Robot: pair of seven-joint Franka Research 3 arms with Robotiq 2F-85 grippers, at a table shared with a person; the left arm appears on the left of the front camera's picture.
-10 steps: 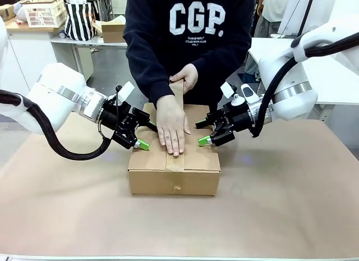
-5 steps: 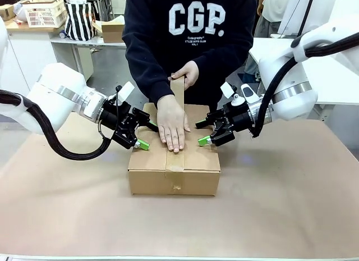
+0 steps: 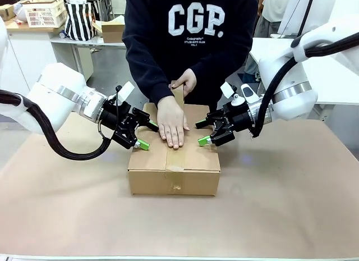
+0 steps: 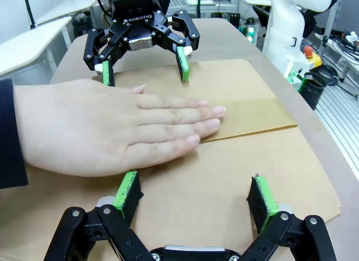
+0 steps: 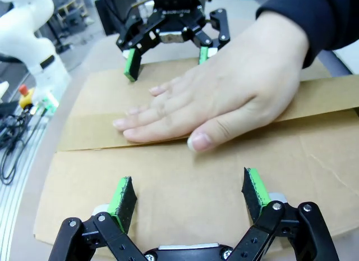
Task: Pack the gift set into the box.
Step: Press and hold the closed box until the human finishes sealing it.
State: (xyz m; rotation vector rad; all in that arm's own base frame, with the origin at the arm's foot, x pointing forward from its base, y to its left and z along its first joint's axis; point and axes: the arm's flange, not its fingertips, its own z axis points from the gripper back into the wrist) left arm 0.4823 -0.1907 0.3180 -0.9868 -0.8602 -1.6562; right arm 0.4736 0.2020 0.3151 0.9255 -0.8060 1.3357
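Note:
The brown cardboard box (image 3: 151, 179) sits mid-table with its flaps down. A strip of brown tape (image 3: 175, 161) runs along the centre seam and down the front wall. The person's flat hand (image 3: 171, 126) presses on the tape, while the other hand (image 3: 186, 79) holds the strip's far end. My left gripper (image 3: 147, 135) stands open with its pads on the left flap (image 4: 224, 177). On the right flap (image 5: 168, 177) my right gripper (image 3: 201, 134) is open too. Each wrist view shows the other gripper across the lid: the right gripper (image 4: 145, 70) and the left gripper (image 5: 166, 56). The gift set is out of view.
Brown paper covers the table (image 3: 291, 205) around the box. Behind the person, a counter holds a white basket (image 3: 45, 14), a striped bag (image 3: 78, 19) and a small tan carton (image 3: 112, 30). A white table (image 3: 336, 76) stands at the right.
The person's flat hand has slid a little toward the far side along the tape, and the other hand has lowered the strip's far end. Both grippers have stayed in place.

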